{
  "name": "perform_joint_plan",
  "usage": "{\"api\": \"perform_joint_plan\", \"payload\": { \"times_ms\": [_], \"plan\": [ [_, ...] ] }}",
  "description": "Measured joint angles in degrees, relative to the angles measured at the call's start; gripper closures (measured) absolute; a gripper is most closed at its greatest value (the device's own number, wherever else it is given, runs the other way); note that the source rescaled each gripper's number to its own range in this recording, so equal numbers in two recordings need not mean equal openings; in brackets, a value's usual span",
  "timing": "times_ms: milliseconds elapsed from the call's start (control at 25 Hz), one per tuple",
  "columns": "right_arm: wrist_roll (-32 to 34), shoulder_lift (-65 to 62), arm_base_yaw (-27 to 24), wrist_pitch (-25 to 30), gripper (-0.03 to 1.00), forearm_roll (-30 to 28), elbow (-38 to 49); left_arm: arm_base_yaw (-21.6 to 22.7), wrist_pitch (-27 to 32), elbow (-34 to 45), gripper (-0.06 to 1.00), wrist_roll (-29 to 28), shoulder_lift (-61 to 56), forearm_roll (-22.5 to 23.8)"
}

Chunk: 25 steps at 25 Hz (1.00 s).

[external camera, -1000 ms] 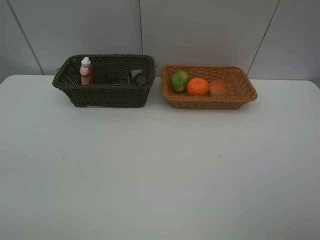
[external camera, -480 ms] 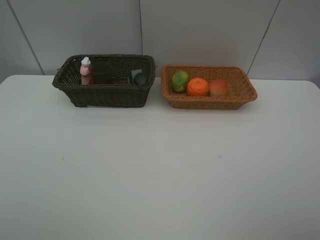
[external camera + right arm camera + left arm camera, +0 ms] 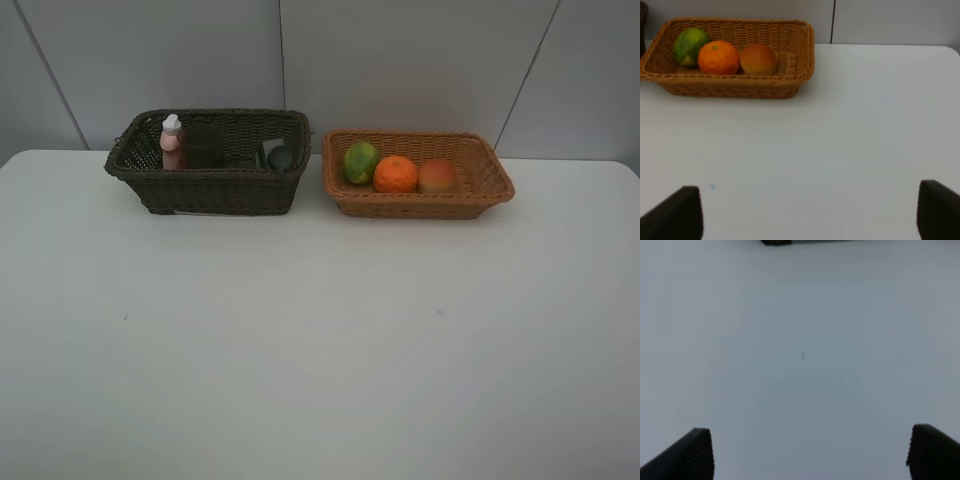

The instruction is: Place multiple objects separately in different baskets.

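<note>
A white table meets a grey panelled wall. Both arms hang high over bare tabletop, left gripper and right gripper with jaws spread wide, empty. The dark basket and tan basket lie lengthwise along the wall, bottle and cup in one, fruit in the other.

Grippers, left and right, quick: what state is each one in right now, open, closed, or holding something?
Left gripper: open, holding nothing, over bare table.
Right gripper: open, holding nothing.
</note>
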Motion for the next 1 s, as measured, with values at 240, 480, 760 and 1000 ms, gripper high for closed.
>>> {"api": "perform_joint_plan", "payload": {
  "times_ms": [240, 480, 760, 1000],
  "plan": [
    [0.0, 0.0, 0.0, 0.0, 0.10, 0.0, 0.0, 0.0, -1.7, 1.2, -0.06, 0.3, -6.0, 0.1],
    [0.0, 0.0, 0.0, 0.0, 0.10, 0.0, 0.0, 0.0, -3.1, 1.8, -0.06, 0.6, -6.0, 0.1],
    [0.0, 0.0, 0.0, 0.0, 0.10, 0.0, 0.0, 0.2, -3.2, 1.8, -0.06, 0.7, -6.0, 0.3],
    [0.0, 0.0, 0.0, 0.0, 0.10, 0.0, 0.0, 4.9, -3.2, 1.8, -0.06, 0.7, -6.0, 0.5]
  ]
}}
